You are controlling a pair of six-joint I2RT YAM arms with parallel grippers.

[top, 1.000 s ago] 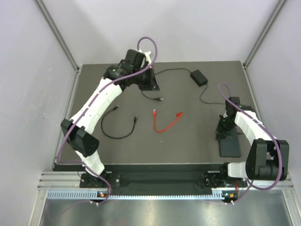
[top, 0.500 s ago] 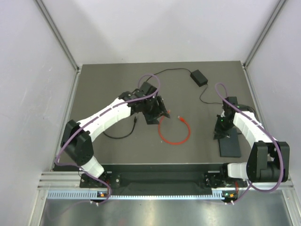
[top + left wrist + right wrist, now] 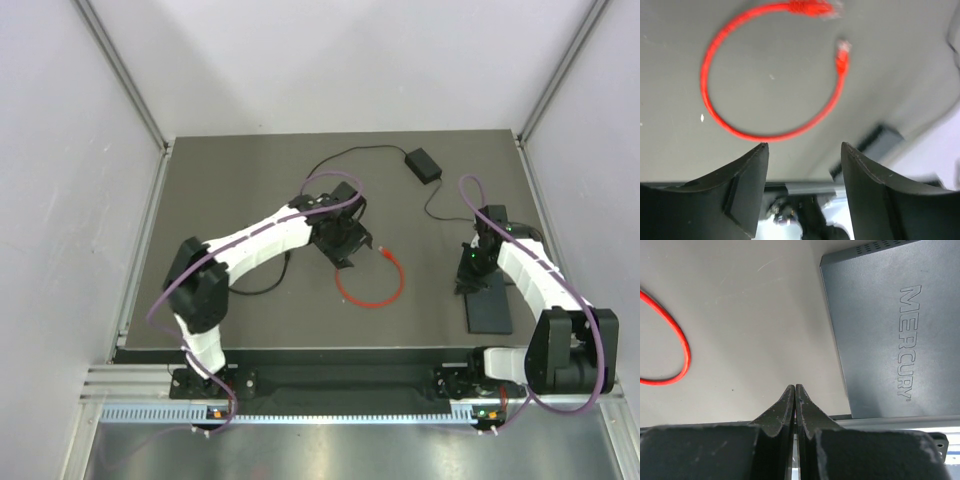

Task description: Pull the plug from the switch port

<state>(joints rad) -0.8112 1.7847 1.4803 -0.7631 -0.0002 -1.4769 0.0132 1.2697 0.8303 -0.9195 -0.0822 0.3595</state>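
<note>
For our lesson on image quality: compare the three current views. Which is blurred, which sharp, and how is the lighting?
Left wrist: the red cable looks smeared, while the left gripper is crisp. Right wrist: sharp, the MERCURY lettering on the black box reads cleanly. Top external: evenly lit table, soft shadows only.

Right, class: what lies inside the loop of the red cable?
Inside the red cable, only bare table shows in the left wrist view. From above, the left hand covers the loop's upper left edge, so that bit is hidden.
</note>
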